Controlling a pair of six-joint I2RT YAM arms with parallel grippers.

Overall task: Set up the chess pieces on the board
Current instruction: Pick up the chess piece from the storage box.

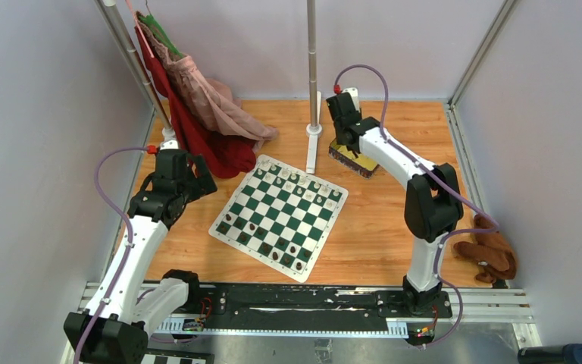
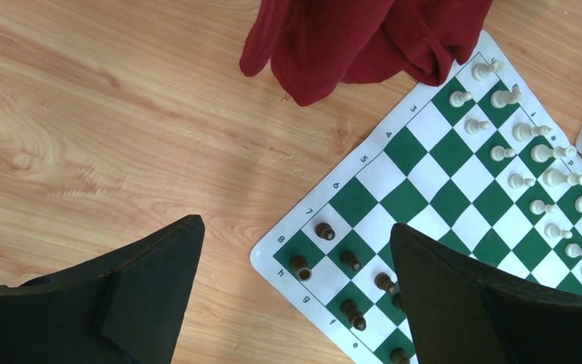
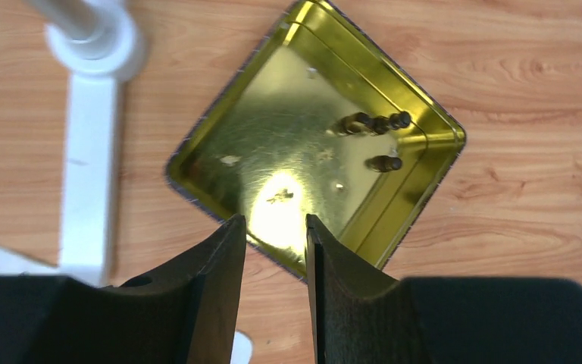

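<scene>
A few dark chess pieces (image 3: 371,123) stood upright in the yellow tray (image 3: 288,91) just beyond the board's (image 1: 282,206) far right corner; they looked light, hard and prone to tipping on the glossy metal, so each was probably best pinched across its slim body. The right gripper (image 3: 273,218) hung over that tray with its jaws slightly parted and empty, while the left gripper (image 2: 297,224) was spread wide off the board's left corner. The board lay flat on the wooden table (image 1: 379,220), with a red cloth (image 2: 348,38) touching its far left corner, a white stand (image 3: 91,152) beyond it, and plain walls around.
</scene>
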